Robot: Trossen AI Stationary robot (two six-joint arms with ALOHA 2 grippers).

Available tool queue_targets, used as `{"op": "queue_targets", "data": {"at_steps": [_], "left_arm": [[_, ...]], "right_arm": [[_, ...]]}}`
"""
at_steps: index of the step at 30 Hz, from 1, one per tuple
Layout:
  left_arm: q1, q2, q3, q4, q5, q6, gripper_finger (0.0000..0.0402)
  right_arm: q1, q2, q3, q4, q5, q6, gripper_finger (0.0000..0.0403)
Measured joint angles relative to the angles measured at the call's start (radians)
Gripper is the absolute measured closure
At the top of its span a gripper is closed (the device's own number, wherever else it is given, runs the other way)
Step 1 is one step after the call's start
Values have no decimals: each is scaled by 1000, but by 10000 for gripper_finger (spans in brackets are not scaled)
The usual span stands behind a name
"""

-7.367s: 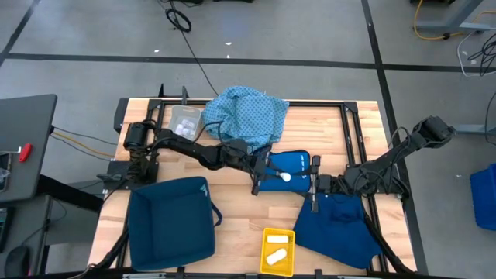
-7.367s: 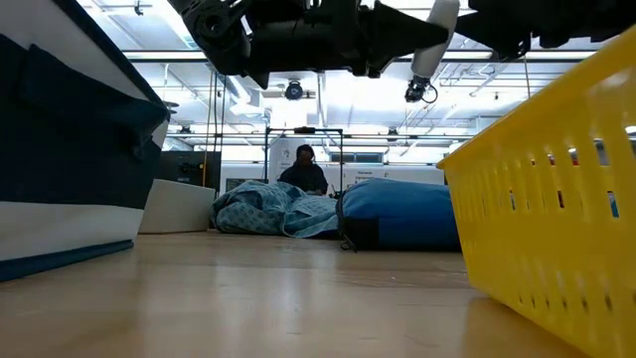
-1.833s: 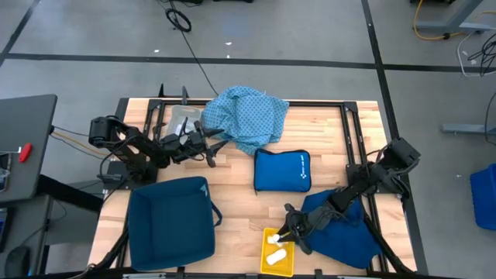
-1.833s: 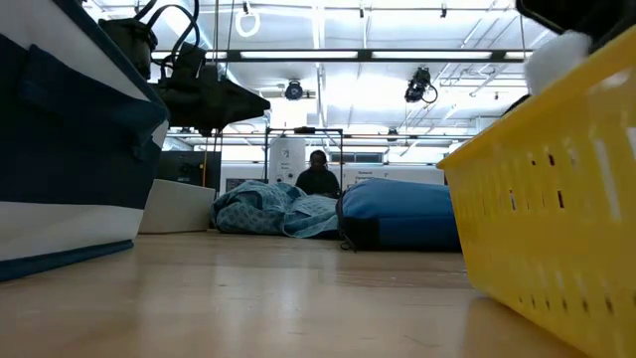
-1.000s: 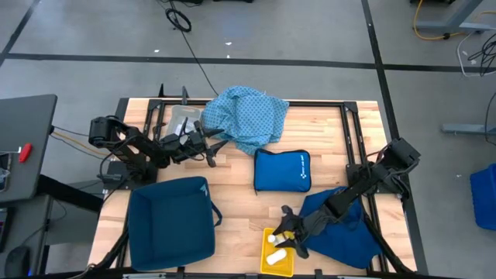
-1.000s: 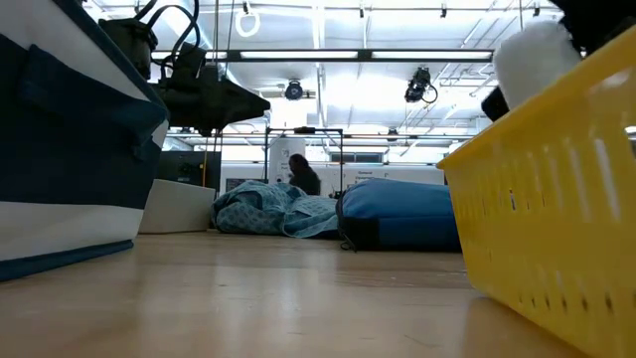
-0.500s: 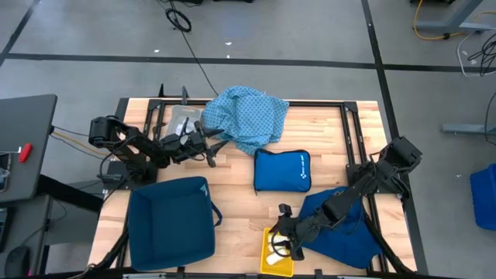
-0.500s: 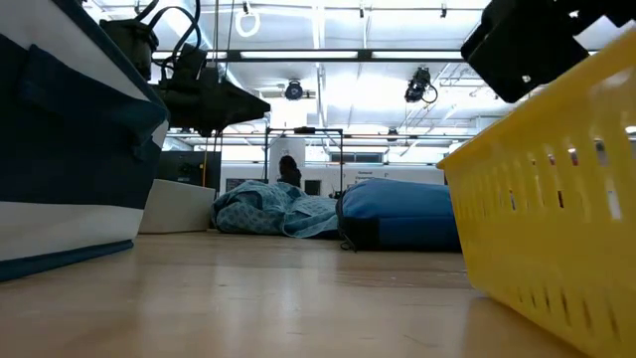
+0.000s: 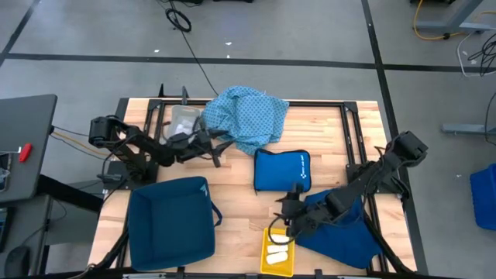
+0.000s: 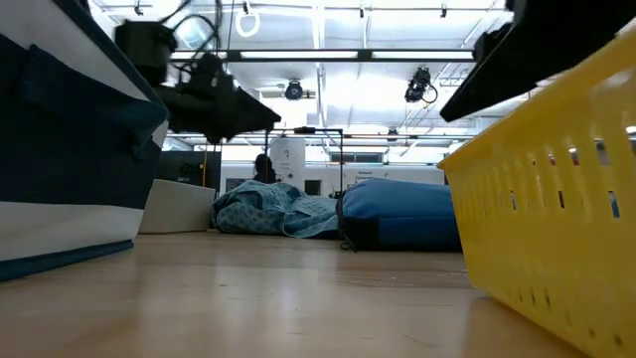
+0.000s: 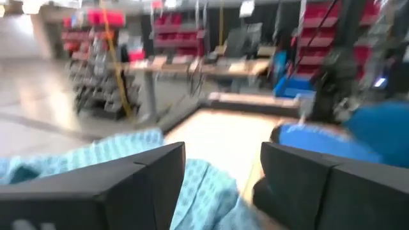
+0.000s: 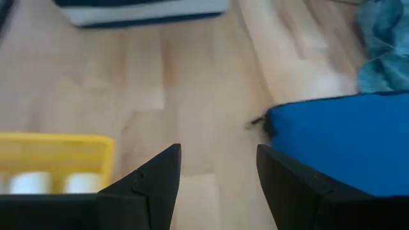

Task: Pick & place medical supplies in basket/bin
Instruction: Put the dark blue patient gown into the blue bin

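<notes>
The light-blue dotted cloth point(image 9: 246, 116) lies bunched at the table's far middle. My left gripper point(image 9: 220, 153) hovers open just to the cloth's left, above the table, with nothing between its fingers point(image 11: 128, 188). A yellow basket point(image 9: 264, 262) at the near edge holds small white rolls point(image 9: 277, 252). My right gripper point(image 9: 283, 219) stands open above the table, just beyond the basket's far rim, between it and the bright blue pouch point(image 9: 283, 170). Its wrist view shows the gap empty, with the basket point(image 12: 54, 160) and two rolls point(image 12: 25, 183) to one side.
A navy fabric bin point(image 9: 170, 225) stands at the near left. A dark blue cloth bag point(image 9: 341, 229) lies under the right arm at the near right. A clear tub stands at the far left beside the cloth. Bare wood shows between the bin and the pouch.
My right gripper went down into the yellow basket with a white roll, then came up and back toward the far edge. The roll no longer shows at its fingers. My left gripper has moved toward the table's left.
</notes>
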Motion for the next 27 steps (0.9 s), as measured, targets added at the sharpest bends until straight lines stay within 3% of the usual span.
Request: {"op": "queue_targets", "data": {"at_steps": [4,12,18,21,27], "left_arm": [[0,0,100,-187,-27,17,198],[25,0,272,-460,-65,61,198],[70,0,330,-541,26,49,198],[78,0,337,-542,66,45,198],[78,0,337,-553,103,37,198]], "right_arm": [[-41,-11,0,-14,11,-30,190],[-131,-41,-1,-152,173,-36,190],[-215,-105,-1,-274,238,-36,190],[-239,-142,-1,-349,170,-32,190],[-212,-208,-1,-406,-199,22,190]]}}
